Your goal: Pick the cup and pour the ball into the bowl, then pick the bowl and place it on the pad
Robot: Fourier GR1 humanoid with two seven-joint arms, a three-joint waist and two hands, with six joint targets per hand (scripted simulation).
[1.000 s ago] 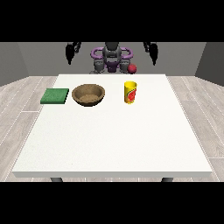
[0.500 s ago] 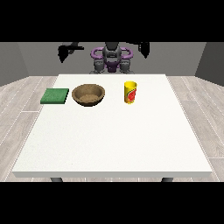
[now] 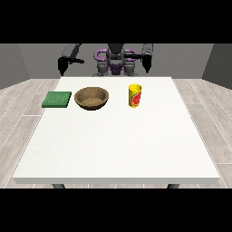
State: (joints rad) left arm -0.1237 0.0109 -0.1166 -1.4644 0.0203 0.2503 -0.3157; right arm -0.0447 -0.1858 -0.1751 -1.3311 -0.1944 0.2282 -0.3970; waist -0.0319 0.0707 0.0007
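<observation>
Hands (image 3: 146, 64) dropped lower; yellow cup (image 3: 134, 96) w/ red label

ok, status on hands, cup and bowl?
Both hands raised at the table's far edge, holding nothing. Yellow cup upright, untouched. Brown bowl beside green pad. Nothing blocking.

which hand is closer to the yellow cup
The robot's left hand, at the view's right: it hangs just behind the yellow cup, slightly right. The other hand, at the view's left, is far across, beyond the bowl.
</observation>
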